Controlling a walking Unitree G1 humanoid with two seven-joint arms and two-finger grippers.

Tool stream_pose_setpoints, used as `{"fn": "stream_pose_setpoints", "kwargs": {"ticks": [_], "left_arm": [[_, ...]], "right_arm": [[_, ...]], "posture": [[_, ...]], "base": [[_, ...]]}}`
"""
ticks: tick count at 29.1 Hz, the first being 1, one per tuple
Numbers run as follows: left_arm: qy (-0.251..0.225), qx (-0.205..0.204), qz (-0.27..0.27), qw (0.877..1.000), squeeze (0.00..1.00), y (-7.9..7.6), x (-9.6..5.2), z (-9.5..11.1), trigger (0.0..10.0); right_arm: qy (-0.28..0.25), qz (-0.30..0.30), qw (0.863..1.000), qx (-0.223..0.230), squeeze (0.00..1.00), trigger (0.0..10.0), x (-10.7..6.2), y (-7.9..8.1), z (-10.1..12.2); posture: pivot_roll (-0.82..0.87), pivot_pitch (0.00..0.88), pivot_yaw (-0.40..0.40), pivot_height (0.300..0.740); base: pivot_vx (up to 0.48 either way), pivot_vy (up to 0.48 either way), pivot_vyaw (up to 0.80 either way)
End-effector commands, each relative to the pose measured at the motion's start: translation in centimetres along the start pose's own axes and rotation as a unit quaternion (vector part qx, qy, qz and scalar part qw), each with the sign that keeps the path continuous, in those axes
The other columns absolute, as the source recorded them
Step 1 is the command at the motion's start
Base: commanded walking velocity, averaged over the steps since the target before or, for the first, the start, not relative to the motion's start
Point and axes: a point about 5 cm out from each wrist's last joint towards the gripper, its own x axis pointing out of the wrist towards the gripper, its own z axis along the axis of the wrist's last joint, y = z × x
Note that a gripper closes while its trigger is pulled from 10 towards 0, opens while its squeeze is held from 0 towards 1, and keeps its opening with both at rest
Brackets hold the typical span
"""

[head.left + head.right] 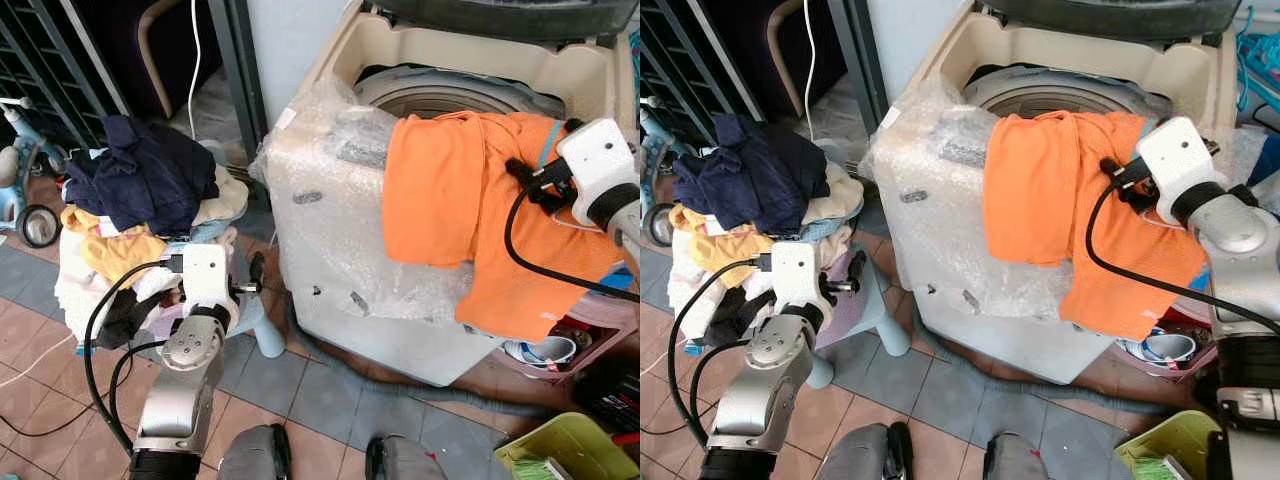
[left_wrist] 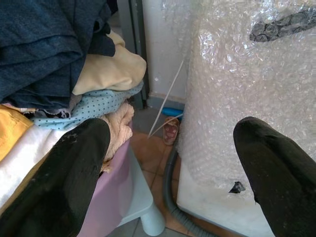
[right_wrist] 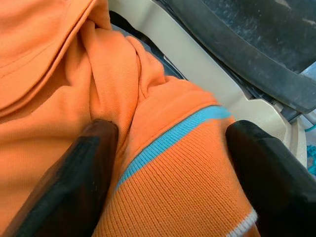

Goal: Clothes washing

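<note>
An orange shirt [image 1: 450, 200] with a blue trim stripe [image 3: 173, 138] hangs over the front rim of the top-loading washing machine [image 1: 320, 230], whose lid is up and whose drum [image 1: 440, 95] is exposed. My right gripper [image 3: 170, 163] rests on the shirt at the rim, open, with a fold of orange cloth between its fingers [image 3: 79, 173]. My left gripper [image 2: 168, 168] is open and holds nothing. It hovers low between the bubble-wrapped machine front and a heap of clothes [image 1: 140, 180], navy on top and yellow and white beneath, stacked on a pale stool [image 1: 262, 335].
A grey drain hose [image 1: 400, 385] runs along the tiled floor under the machine. A green basket [image 1: 560, 450] sits at the lower right and a pink tub [image 1: 590, 320] beside the machine. A child's tricycle [image 1: 25, 200] and a metal rack stand at the left.
</note>
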Motion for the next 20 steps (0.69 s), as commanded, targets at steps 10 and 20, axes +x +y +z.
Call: {"fn": "stream_pose_setpoints", "kwargs": {"ticks": [10,20], "left_arm": [[0.004,0.002,0.011,1.0,0.0,0.4,-0.2,-0.2,10.0],[0.004,0.002,0.012,1.0,0.0,0.3,0.2,-0.1,10.0]], "right_arm": [[0.068,0.044,0.992,0.099,0.0,0.0,0.4,3.3,-2.9],[0.031,0.022,0.989,0.141,0.0,0.0,3.8,3.2,0.0]], "posture": [[-0.05,0.114,0.046,0.74],[-0.05,0.115,0.047,0.74]], "base": [[0.0,0.0,0.0],[0.0,0.0,0.0]]}}
